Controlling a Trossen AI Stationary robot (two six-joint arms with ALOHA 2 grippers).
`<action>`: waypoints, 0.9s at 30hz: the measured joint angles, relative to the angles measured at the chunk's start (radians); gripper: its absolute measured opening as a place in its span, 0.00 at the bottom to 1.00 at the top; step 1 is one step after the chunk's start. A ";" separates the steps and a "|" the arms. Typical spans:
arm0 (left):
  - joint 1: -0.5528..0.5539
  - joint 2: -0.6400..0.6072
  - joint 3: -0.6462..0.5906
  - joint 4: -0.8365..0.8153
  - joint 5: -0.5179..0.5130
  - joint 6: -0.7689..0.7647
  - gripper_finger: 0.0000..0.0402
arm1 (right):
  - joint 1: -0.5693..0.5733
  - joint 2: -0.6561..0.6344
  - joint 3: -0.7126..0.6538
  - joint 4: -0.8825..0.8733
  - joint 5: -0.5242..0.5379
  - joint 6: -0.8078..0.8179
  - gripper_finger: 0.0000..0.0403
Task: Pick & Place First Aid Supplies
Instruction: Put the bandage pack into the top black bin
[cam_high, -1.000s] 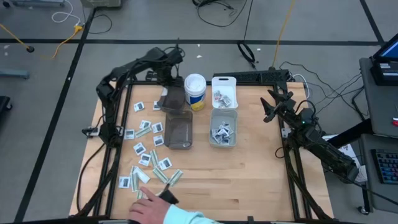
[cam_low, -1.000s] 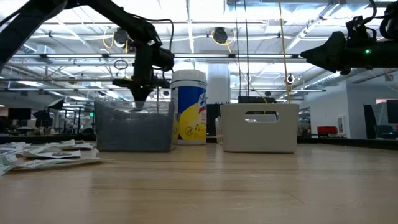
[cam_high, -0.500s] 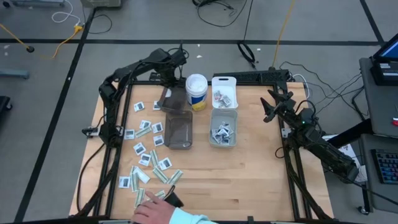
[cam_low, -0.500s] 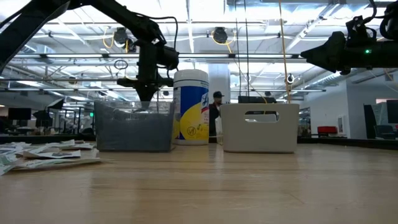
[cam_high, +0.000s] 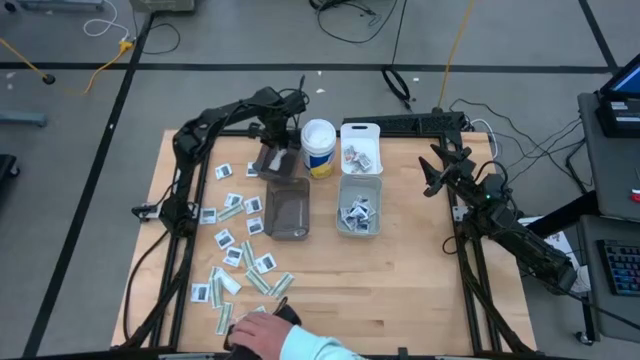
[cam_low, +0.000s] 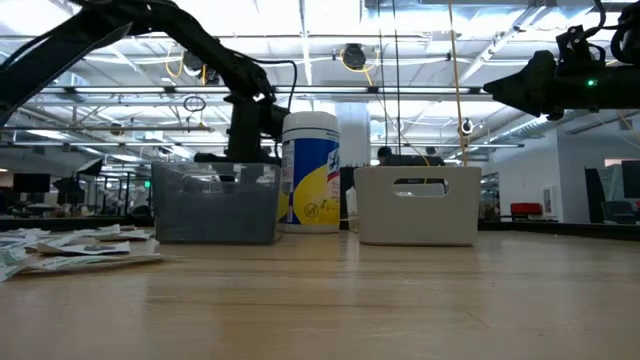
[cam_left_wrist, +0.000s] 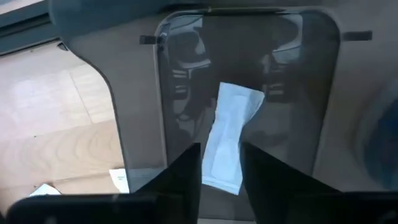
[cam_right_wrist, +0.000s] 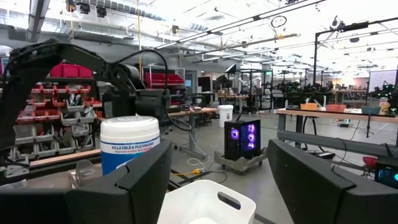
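Below left gripper (cam_left_wrist: 219, 168): strip (cam_left_wrist: 229, 137) lying in smoky bin (cam_left_wrist: 143, 112) | fingers standing apart | right gripper (cam_right_wrist: 217, 180) hanging open

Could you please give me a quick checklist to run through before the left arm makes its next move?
1. Left gripper over the smoky bin: ok.
2. Jaws parted, narrow strip lying on the bin floor between the fingers: ok.
3. Whether the strip is fully free of the fingers: cannot tell.
4. Right gripper open and waiting at the right side, away from the bins: ok.
5. Person's hand at the table's near edge beside the loose packets: not ok.
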 joint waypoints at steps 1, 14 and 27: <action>0.000 0.001 0.000 0.001 0.000 0.000 0.30 | 0.000 0.000 0.000 0.000 0.000 0.000 0.65; -0.007 -0.082 0.000 -0.047 0.043 0.042 0.41 | 0.000 0.000 0.000 0.000 0.000 0.000 0.65; -0.018 -0.225 0.000 -0.116 0.050 0.067 0.43 | 0.000 0.000 0.000 0.000 0.000 0.000 0.65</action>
